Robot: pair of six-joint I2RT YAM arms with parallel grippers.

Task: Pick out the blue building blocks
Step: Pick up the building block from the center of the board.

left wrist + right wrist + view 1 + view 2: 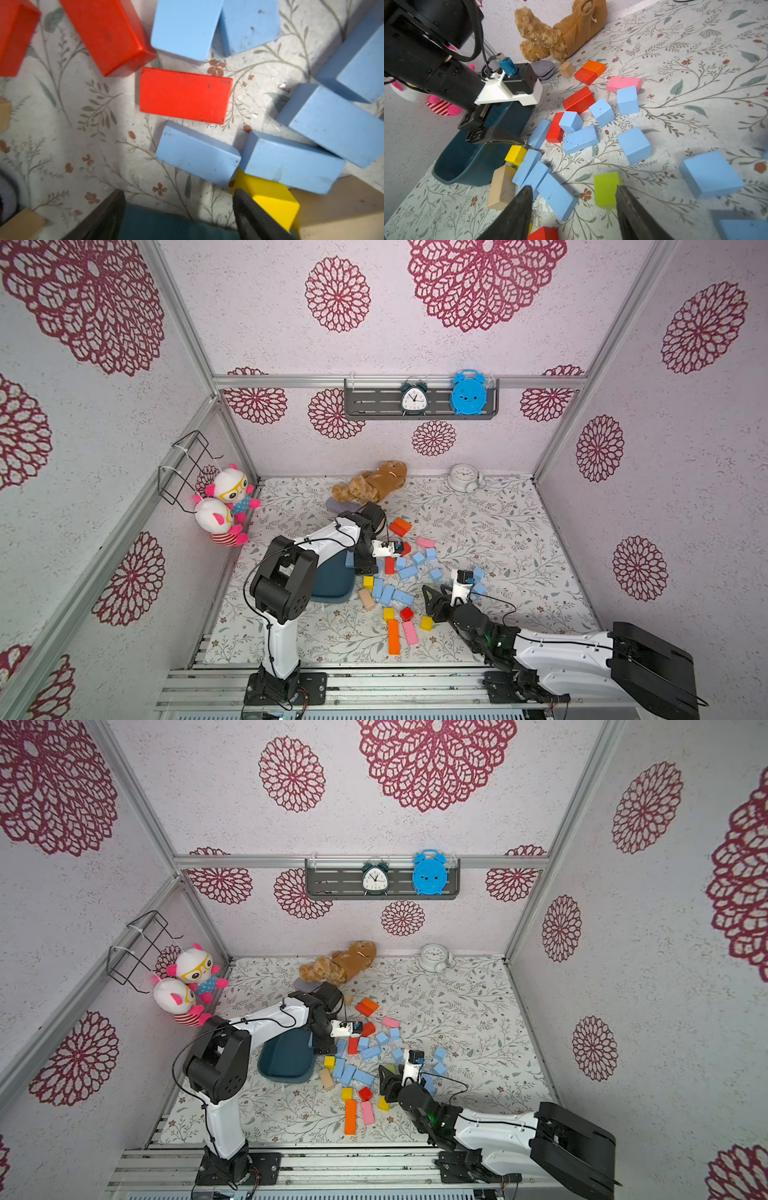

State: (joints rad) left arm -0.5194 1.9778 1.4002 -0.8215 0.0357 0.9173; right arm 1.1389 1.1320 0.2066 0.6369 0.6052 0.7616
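The left jaws hang apart and empty beside the tray's [332, 593] right rim, so I judge a pick is due. Just right of the tray, the blue blocks [407, 572] lie scattered on the desk [519, 531] among other colours. The nearest brick [197, 153] calls for a short reach, clear of the yellow block [270, 199]. Farthest from the tray, the right jaws stand apart and empty beside a green block [606, 189], with blue ones on either side.
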